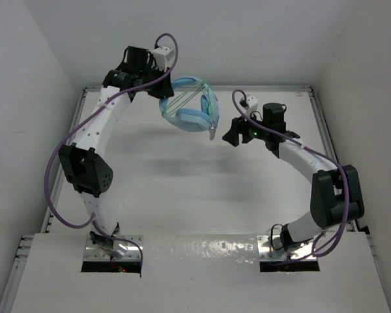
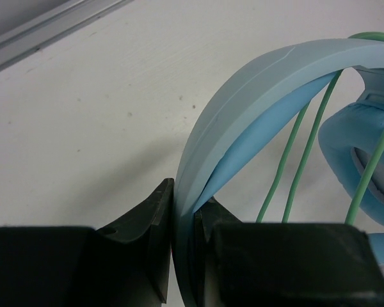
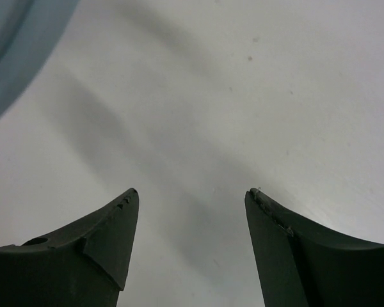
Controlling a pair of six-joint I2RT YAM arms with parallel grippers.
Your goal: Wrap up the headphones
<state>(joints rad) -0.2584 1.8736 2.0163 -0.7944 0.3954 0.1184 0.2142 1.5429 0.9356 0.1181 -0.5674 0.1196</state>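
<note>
Tabletop [image 1: 202,176] spreads white under both arms. Headphones [image 1: 189,120] hang from your left pincer [image 2: 184,204], which is clamped on the headband, green cable [image 2: 313,134] looped across them. Your right pincer [image 3: 192,195], just beside the earcups, stands apart.

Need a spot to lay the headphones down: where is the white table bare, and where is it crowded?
Bare: the middle of the white table, between the left arm and the right arm. Crowded: the far middle, where the light blue over-ear headphones with pale green cable are held in the shut left gripper, the open right gripper beside them.
</note>
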